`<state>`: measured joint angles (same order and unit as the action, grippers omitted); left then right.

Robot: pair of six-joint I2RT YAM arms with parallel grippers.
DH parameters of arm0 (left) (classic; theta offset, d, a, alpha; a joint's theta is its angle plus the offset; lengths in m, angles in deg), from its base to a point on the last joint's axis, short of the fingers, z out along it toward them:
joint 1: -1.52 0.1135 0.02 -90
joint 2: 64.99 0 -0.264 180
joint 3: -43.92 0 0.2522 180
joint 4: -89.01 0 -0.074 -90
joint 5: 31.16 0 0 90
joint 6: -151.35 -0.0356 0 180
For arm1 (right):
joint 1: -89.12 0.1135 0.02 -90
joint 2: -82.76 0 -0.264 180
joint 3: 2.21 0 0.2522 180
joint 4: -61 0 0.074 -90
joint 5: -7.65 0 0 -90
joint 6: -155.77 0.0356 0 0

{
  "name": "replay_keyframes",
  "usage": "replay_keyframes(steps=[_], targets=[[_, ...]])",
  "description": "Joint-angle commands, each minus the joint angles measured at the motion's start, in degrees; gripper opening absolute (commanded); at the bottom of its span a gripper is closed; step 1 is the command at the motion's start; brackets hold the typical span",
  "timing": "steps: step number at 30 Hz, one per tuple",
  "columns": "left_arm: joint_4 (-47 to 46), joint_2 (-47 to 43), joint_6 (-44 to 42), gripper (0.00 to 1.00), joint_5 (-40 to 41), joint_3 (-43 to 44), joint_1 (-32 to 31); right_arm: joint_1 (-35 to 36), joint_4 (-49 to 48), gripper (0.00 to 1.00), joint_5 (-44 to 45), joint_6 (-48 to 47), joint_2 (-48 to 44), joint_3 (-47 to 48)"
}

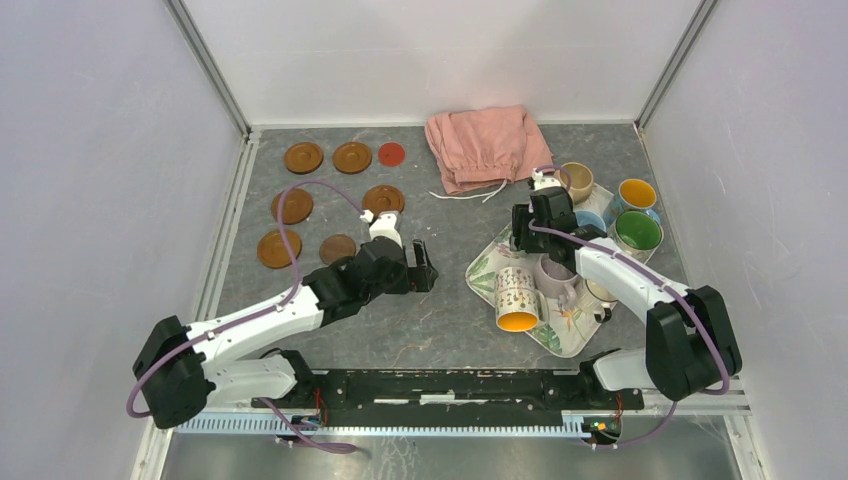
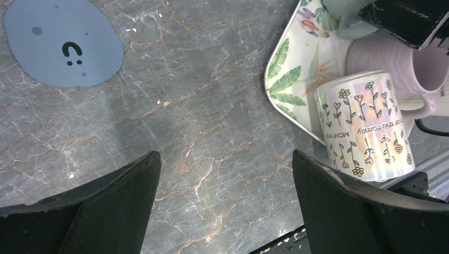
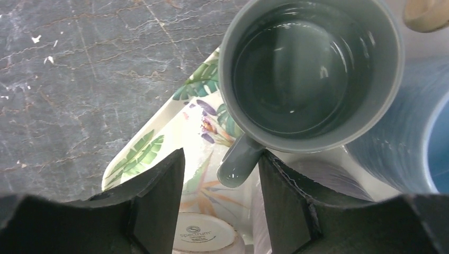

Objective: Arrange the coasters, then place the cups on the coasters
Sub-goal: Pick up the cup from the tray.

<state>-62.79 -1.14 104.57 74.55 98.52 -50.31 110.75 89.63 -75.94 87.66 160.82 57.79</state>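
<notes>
Several brown coasters and a red one lie at the back left of the table. A blue coaster lies flat ahead of my left gripper, which hangs open over bare table with nothing between its fingers. On the leaf-patterned tray stand the cups. My right gripper is open around the handle of the grey-green cup; the handle lies against the right finger, with a gap on the left. A flowered cup lies on its side, next to a lilac cup.
A pink cloth is bunched at the back. A beige cup, a light blue cup, an orange-inside cup and a green-inside cup crowd the tray's far right. White walls close in the table.
</notes>
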Motion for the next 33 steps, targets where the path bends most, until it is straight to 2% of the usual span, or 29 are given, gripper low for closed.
replay_keyframes(steps=[1,8,21,25,33], targets=[[-3.09,1.62,1.12,1.0,-1.23,1.78,0.33,1.04,-2.37,0.61,-3.5,0.83,-1.52,2.0],[-5.26,4.32,-0.72,1.0,-3.31,3.25,0.35,1.98,-2.78,0.68,-5.93,0.79,-3.25,1.66],[-12.86,11.99,-5.85,1.0,-7.74,8.16,0.33,2.59,-4.62,0.73,-11.15,1.05,0.31,5.63],[-17.07,13.05,-8.07,1.0,-9.6,7.96,0.33,2.54,-2.49,0.76,-6.84,1.09,-3.67,6.15],[-23.39,19.11,-14.13,1.0,-14.71,11.81,1.75,2.55,2.37,0.83,8.34,-0.41,-16.27,5.04]])
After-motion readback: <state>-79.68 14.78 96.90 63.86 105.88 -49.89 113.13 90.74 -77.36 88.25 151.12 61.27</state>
